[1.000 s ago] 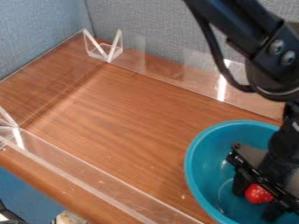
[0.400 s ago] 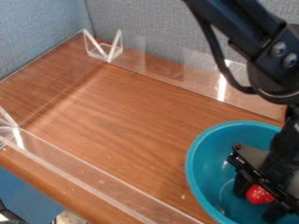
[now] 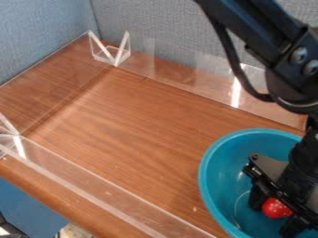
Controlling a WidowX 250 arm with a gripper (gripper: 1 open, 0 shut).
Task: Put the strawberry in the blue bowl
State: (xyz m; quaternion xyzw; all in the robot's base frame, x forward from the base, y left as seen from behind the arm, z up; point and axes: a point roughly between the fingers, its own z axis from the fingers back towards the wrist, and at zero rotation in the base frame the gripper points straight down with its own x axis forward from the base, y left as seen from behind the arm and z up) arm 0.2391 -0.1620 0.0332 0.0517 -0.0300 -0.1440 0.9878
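Observation:
The blue bowl point(image 3: 229, 177) sits at the lower right of the wooden table, glossy teal, its right side cut off by the frame edge. Inside it, the small red strawberry point(image 3: 273, 207) shows low against the bowl's interior. My gripper point(image 3: 276, 200) reaches down into the bowl from above, its black fingers shut on the strawberry. The black arm runs up to the top right of the view.
A clear acrylic wall point(image 3: 149, 65) rings the wooden tabletop point(image 3: 112, 112), with a corner bracket point(image 3: 112, 48) at the back left and another at the left edge point(image 3: 10, 139). A dark cable hangs beside the arm point(image 3: 233, 65).

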